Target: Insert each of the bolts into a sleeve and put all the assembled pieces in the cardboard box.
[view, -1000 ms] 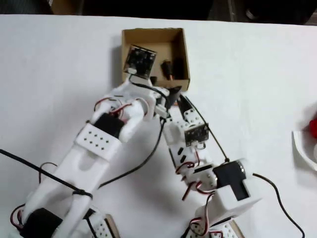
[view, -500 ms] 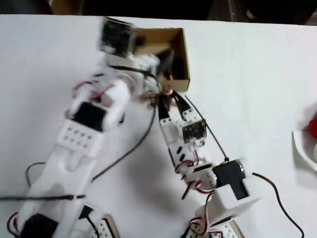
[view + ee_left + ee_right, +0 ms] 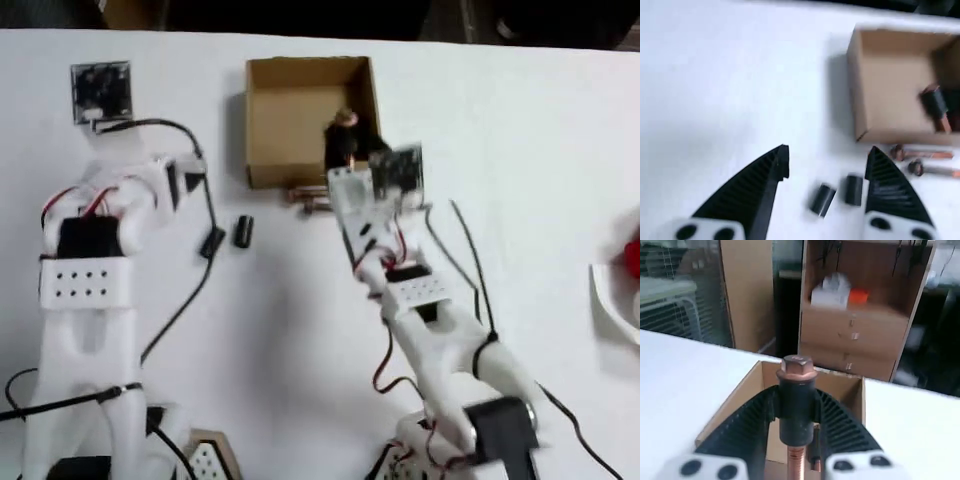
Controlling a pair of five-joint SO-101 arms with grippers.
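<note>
Right pincer [image 3: 796, 399] over cardboard box [image 3: 308, 64], sleeved bolt [image 3: 797, 369] upright.

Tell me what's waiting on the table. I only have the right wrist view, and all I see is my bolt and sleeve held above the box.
Observer: Two bare bolts lie side by side on the table, just outside the near wall of the box.
Operator: Any sleeves for them?
Observer: Yes, two loose sleeves lie on the table on the left arm's side of those bolts, a little apart from each other.
Operator: Is the left gripper free to take one?
Observer: The left gripper is open and empty.
</note>
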